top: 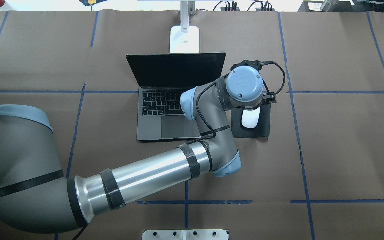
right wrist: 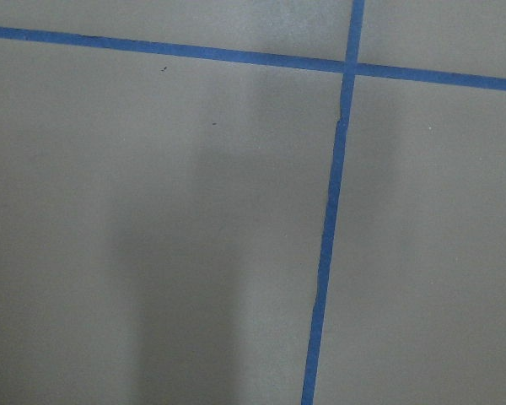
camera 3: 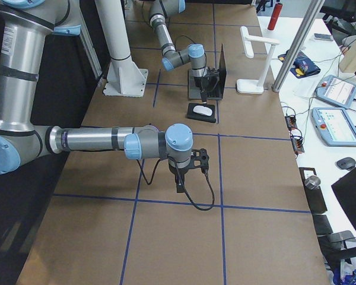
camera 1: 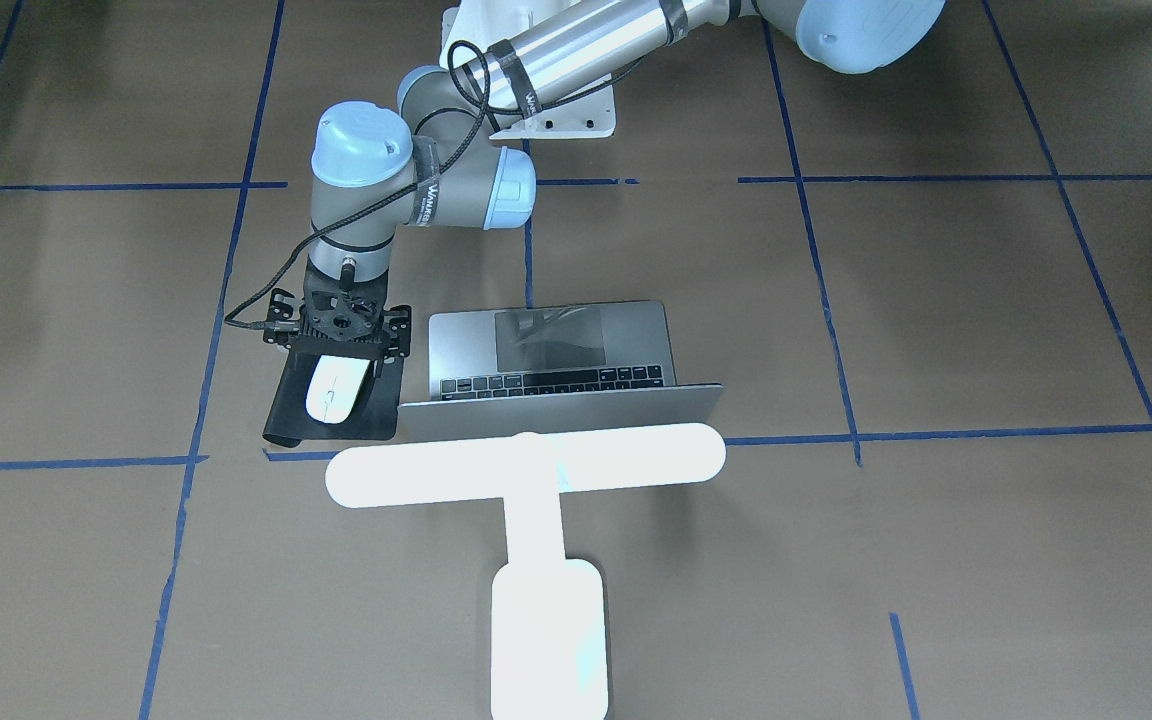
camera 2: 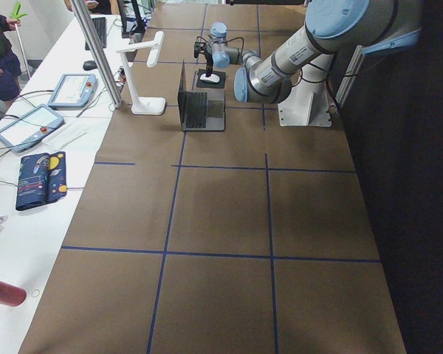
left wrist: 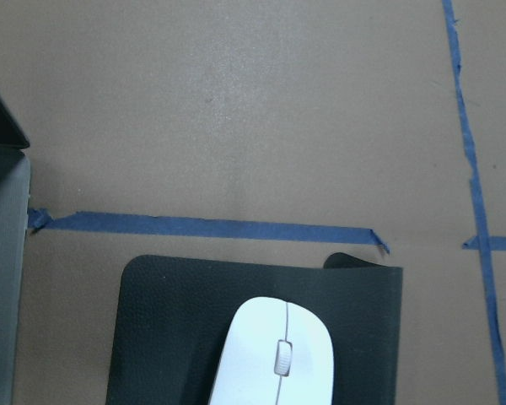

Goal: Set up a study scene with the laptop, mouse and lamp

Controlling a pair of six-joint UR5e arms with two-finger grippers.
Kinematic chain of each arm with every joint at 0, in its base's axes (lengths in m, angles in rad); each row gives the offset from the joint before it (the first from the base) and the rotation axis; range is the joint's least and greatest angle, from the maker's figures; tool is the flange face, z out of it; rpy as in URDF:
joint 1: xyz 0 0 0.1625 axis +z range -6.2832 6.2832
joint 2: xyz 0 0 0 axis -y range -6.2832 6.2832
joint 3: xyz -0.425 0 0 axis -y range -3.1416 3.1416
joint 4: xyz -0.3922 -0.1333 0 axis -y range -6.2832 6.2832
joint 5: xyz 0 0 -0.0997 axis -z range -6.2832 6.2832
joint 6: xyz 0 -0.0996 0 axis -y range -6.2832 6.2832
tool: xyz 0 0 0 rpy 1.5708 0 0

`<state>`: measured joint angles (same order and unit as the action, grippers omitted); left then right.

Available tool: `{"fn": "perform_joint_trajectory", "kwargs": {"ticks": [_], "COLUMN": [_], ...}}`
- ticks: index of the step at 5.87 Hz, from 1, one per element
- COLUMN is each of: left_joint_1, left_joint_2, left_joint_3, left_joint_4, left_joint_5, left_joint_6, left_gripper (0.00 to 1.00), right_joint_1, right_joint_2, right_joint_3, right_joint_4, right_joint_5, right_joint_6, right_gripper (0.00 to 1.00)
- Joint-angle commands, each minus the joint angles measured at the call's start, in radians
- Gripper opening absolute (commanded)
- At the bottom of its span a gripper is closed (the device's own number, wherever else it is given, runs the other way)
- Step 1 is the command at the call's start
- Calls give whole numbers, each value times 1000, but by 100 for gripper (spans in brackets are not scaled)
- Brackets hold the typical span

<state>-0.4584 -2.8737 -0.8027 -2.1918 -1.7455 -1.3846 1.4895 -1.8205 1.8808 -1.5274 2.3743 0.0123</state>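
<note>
The open silver-grey laptop [camera 1: 551,350] stands mid-table, its screen facing away from the lamp [camera 1: 526,470], a glowing white T-shaped lamp whose base [top: 184,38] sits just behind the lid. The white mouse [camera 1: 336,392] lies on a black mat [camera 1: 286,410] beside the laptop, and shows in the left wrist view [left wrist: 274,359]. My left gripper [camera 1: 341,350] hangs over the mouse's robot-side end; its fingers are hidden, so I cannot tell its state. My right gripper [camera 3: 179,184] points down at bare table far from these things; I cannot tell its state.
The white bolted pedestal [top: 185,234] stands at the robot's edge of the table. Blue tape lines [right wrist: 329,219] cross the brown table cover. A side table with tablets [camera 2: 29,125] and a metal post [camera 2: 96,51] runs past the lamp.
</note>
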Motion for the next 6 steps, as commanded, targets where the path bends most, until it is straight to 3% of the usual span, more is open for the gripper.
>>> {"fn": "perform_joint_trajectory", "kwargs": {"ticks": [1,2,4,5,6], "left_joint_1": [-23,-43,-174,-251,-340], "left_joint_2": [179,341,582,728,791], "left_joint_3": [-313,-572,-811,-920,-981], "left_joint_4": [149,259,305,329,445], "left_joint_5": [-92,-116,-291,-351,-395], "left_joint_6": [-2,8,74,205,389], "left_gripper": [100,100,100,100,100], "right_joint_1": [3,8,26,26,26], "right_joint_2": [18,18,7,4,6], "right_joint_3": [1,6,1,-29,-35], "right_joint_4": [3,22,29,27,24], "right_joint_5": [-4,-7,-29,-42,-40], "right_joint_6": [-2,8,6,6,15], "right_gripper": [100,100,100,100,100]}}
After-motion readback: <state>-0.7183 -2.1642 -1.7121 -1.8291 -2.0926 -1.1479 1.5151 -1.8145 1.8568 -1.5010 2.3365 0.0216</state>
